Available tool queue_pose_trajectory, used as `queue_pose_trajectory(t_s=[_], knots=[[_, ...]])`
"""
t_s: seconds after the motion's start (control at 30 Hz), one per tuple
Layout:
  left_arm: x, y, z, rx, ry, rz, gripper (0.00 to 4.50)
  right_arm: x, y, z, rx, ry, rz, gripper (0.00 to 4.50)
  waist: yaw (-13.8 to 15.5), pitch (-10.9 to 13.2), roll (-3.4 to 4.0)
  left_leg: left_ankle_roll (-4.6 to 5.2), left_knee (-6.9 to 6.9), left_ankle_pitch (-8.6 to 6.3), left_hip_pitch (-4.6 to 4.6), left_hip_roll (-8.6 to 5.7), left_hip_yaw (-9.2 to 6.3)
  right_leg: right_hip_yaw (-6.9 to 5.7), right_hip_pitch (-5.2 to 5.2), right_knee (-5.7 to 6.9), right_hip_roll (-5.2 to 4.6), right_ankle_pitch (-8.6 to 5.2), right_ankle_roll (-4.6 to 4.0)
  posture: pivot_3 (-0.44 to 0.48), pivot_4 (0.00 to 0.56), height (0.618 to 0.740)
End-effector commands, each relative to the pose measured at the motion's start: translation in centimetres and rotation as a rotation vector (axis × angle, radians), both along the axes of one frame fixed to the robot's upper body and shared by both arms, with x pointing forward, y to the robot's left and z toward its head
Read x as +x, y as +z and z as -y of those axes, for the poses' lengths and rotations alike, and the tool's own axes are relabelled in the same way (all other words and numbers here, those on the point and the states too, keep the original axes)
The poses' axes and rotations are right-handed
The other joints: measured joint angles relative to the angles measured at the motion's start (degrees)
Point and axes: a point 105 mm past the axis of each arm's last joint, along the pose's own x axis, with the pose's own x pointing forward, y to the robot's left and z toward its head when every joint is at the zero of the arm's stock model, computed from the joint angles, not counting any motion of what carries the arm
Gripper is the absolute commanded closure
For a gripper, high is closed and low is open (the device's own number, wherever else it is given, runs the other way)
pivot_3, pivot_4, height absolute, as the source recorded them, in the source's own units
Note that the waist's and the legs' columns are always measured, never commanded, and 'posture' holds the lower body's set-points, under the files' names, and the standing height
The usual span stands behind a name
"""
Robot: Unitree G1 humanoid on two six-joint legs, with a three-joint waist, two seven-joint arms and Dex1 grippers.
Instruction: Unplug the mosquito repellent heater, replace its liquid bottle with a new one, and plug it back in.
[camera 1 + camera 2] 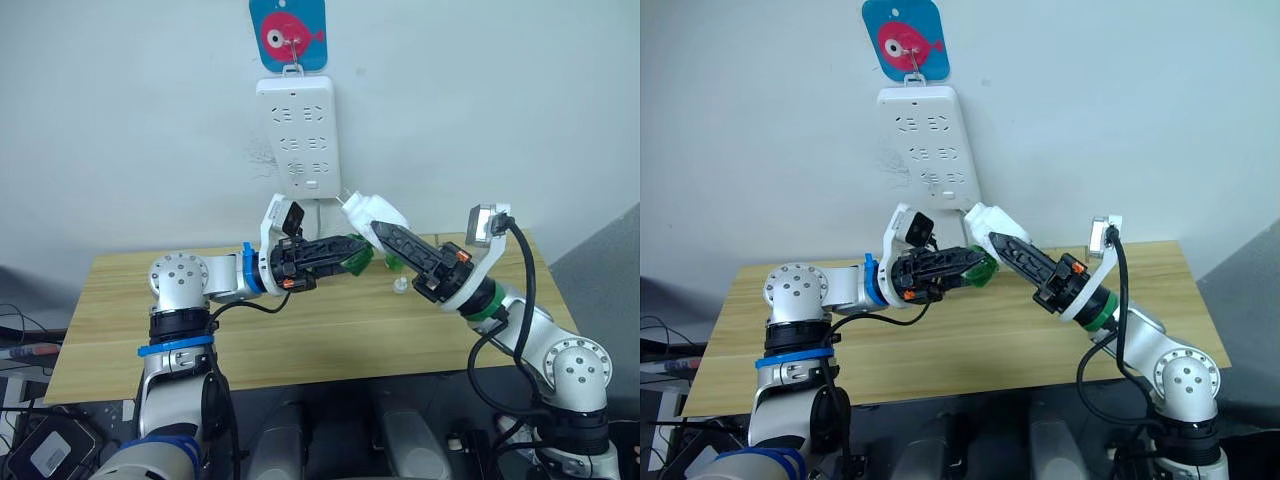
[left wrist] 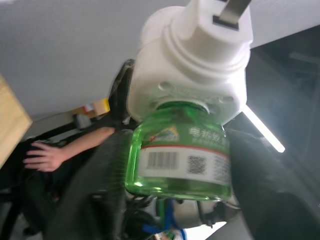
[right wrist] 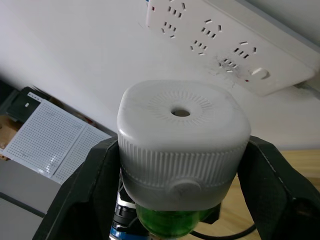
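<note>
White wall filled the background, with a white power strip [image 1: 297, 135] hanging from a fish-shaped hook [image 1: 288, 34] above the wooden tabletop [image 1: 330, 325]. From my station I saw both arms raised over the tabletop and angled inward, meeting just below the strip. The right arm reached up and toward the left, its right gripper [image 3: 182, 160] clamped on the ribbed sides of the mosquito repellent heater [image 1: 376, 218], which was off the strip and held in the air. The heater's round top hole faced the right wrist camera, and a metal prong [image 2: 234, 11] stuck out of its back. The left arm stretched across from the other side, forearm roughly level, with the left gripper [image 2: 177, 172] closed around the green liquid bottle [image 2: 178, 157] seated in the heater's underside. Behind the grippers, on the tabletop, sat another green bottle [image 1: 393, 263] and a small clear cap [image 1: 400, 286]. A person's hand [image 2: 47, 154] showed in the left wrist view.
</note>
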Motion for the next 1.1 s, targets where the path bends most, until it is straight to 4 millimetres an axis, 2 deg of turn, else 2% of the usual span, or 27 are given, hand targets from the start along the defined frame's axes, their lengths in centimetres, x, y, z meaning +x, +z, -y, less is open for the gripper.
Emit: queue_pose_trajectory(t_s=[0.03, 0.07, 0.2, 0.37, 0.6, 0.9, 1.0, 1.1], knots=[[0.6, 0.0, -0.8, 0.079, 0.117, 0.15, 0.23, -0.8, 0.7, 0.1, 0.004, 0.009, 0.036, 1.48, 0.0, -0.1, 0.01, 0.0, -0.01, 0.0, 0.0, 0.0, 0.0, 0.0, 0.0, 0.0, 0.0, 0.0, 0.0, -0.213, 0.202, 0.74], [0.8, -0.2, -1.1, 0.113, 0.157, 0.197, 0.0, -0.8, 0.6, 0.3, -0.002, 0.0, 0.037, 1.48, 0.0, -0.1, 0.02, 0.0, -0.03, 0.0, 0.01, 0.0, 0.01, 0.01, 0.0, 0.0, 0.0, 0.0, 0.0, -0.213, 0.203, 0.74], [2.7, -0.6, -3.9, 0.351, 0.424, 0.547, 0.0, -0.4, 0.8, 1.8, -0.185, -0.102, 0.148, 1.48, 0.1, -0.1, 0.02, -0.02, -0.08, 0.01, 0.01, 0.0, 0.06, 0.09, -0.03, -0.04, -0.01, 0.0, -0.01, -0.204, 0.212, 0.74], [3.5, -0.5, -6.4, 0.506, 0.608, 0.827, 0.0, -1.2, 0.8, 1.1, -0.435, -0.091, 0.327, 1.48, 0.7, -0.1, 0.02, 0.0, -0.13, 0.0, 0.0, 0.01, 0.04, 0.06, -0.04, -0.14, -0.01, 0.0, 0.0, -0.188, 0.218, 0.74], [4.9, 1.3, -10.1, 0.572, 0.875, 0.938, 0.0, -1.7, 0.5, 0.7, -0.651, -0.087, 0.528, 1.48, 1.3, -0.1, 0.02, 0.01, -0.15, -0.01, -0.1, 0.01, -0.01, 0.01, -0.01, -0.4, -0.01, 0.04, 0.06, -0.181, 0.225, 0.74], [6.3, 2.4, -10.5, 0.555, 0.884, 0.951, 0.0, -2.3, 0.0, 0.1, -0.702, -0.034, 0.591, 1.48, 1.3, -0.1, 0.01, 0.02, -0.13, -0.01, -0.09, 0.01, 0.0, -0.02, 0.02, -0.41, -0.02, 0.09, 0.14, -0.174, 0.226, 0.74], [6.7, 2.8, -10.2, 0.541, 0.863, 0.964, 0.58, -2.4, 0.0, -0.1, -0.708, -0.024, 0.605, 1.48, 1.3, -0.1, 0.01, 0.02, -0.13, -0.01, -0.09, 0.01, -0.01, -0.03, 0.02, -0.41, -0.02, 0.09, 0.14, -0.175, 0.226, 0.74], [7.3, 3.1, -9.7, 0.537, 0.846, 0.977, 1.44, -2.6, 0.0, -0.2, -0.714, -0.011, 0.616, 1.48, 1.3, -0.1, 0.01, 0.02, -0.13, -0.01, -0.09, 0.01, -0.01, -0.04, 0.02, -0.41, -0.02, 0.09, 0.14, -0.174, 0.226, 0.74]])
